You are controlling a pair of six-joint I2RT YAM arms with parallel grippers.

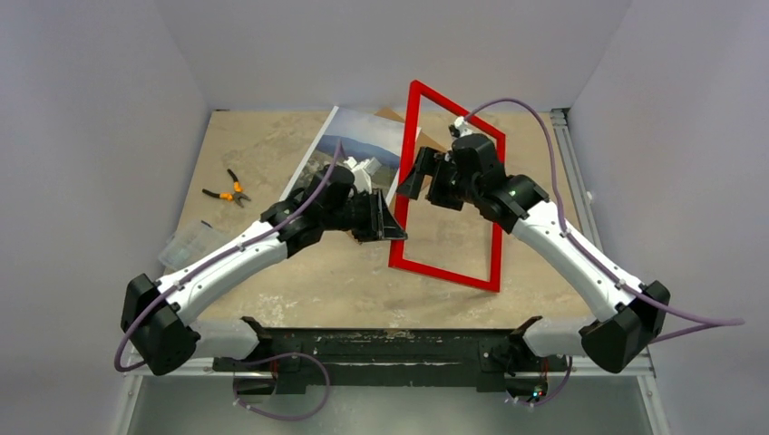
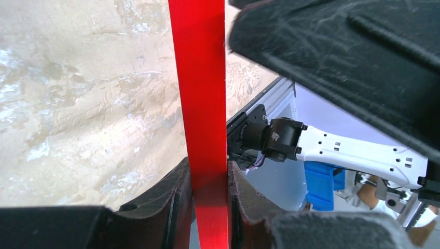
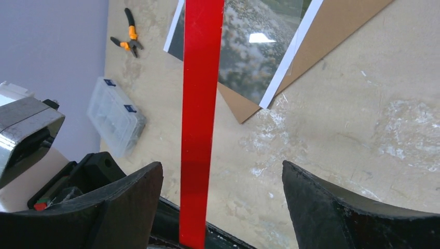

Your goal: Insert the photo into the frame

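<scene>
Two grippers meet at one red rail in the overhead view. The frame (image 1: 444, 272) stands tilted, nearly on edge, over the middle of the table (image 1: 272, 290) (whether its lower rail touches the surface I cannot tell). The left gripper (image 1: 397, 231) is clamped low on the frame's left upright, and that grip appears to be all that keeps the frame from toppling. The right gripper (image 1: 408, 181) sits higher on the same upright with its jaws spread. The photo (image 1: 358, 145) lies flat and picture side up toward the back wall, not yet in the frame. A brown backing board (image 1: 392, 114) pokes out beyond it. Pliers (image 1: 227, 190) and a clear plastic box (image 1: 190, 245) rest off to the left.

In the left wrist view, the red rail runs straight up between the fingers (image 2: 176, 197), and both pads press against it in a firm pinch. The right arm's white link (image 2: 353, 150) shows beyond.

In the right wrist view, the rail drops down the middle of a wide gap. The fingers (image 3: 129, 192) stand clear on either side, neither touches it, and this gripper carries nothing. Below, the photo overlaps the backing board's corner.

My guess is that the frame is stood up like this so it can be turned back side up, with one gripper holding it while the other takes a new grip.
</scene>
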